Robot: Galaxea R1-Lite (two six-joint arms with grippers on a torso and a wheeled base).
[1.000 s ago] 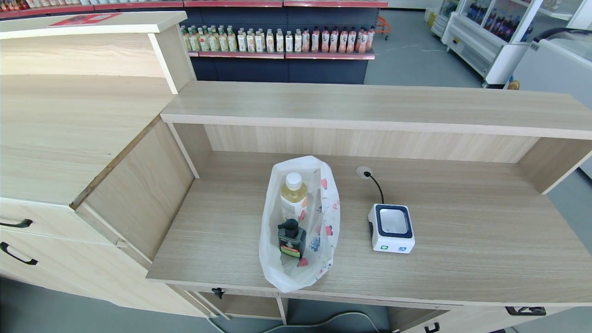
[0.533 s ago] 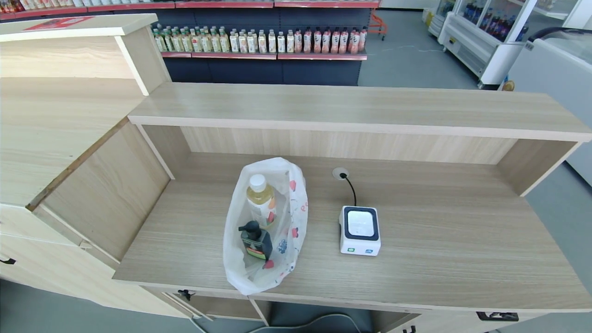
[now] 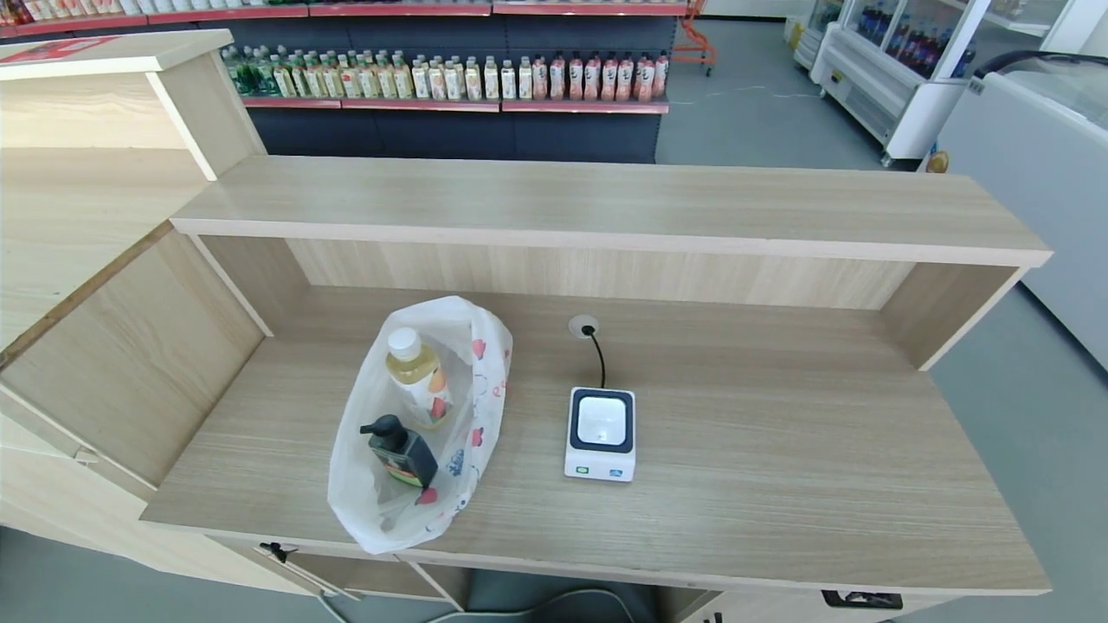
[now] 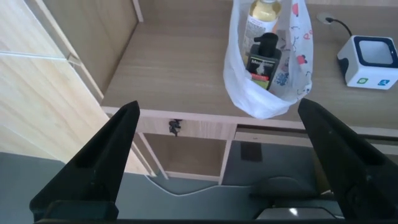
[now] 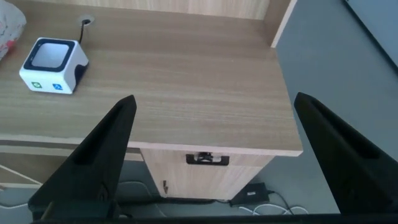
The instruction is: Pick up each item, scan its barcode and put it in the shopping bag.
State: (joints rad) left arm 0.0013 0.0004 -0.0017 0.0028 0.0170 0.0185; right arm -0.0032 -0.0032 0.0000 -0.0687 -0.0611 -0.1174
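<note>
- Ahead of the left gripper (image 4: 219, 107), past the near edge of the counter (image 3: 779, 450), stands the shopping bag (image 4: 239, 87). Its long axis runs straight away from the fingers, mouth up.
- Inside the bag: the tea bottle (image 3: 415, 372) at the far end and the dark pump bottle (image 3: 402, 450) nearer the gripper. The two look to be touching.
- Left gripper: fingers spread wide, holding nothing, touching nothing, pulled back off the counter edge.
- Right gripper (image 5: 214, 98): also spread wide and bare, likewise back from the edge. The scanner (image 5: 53, 64) lies ahead of it, just beside the bag.
- The left arm is the nearer to the bag, the right to the scanner.
- Judgement: both visible items are already bagged, so the task looks at or near its end.
</note>
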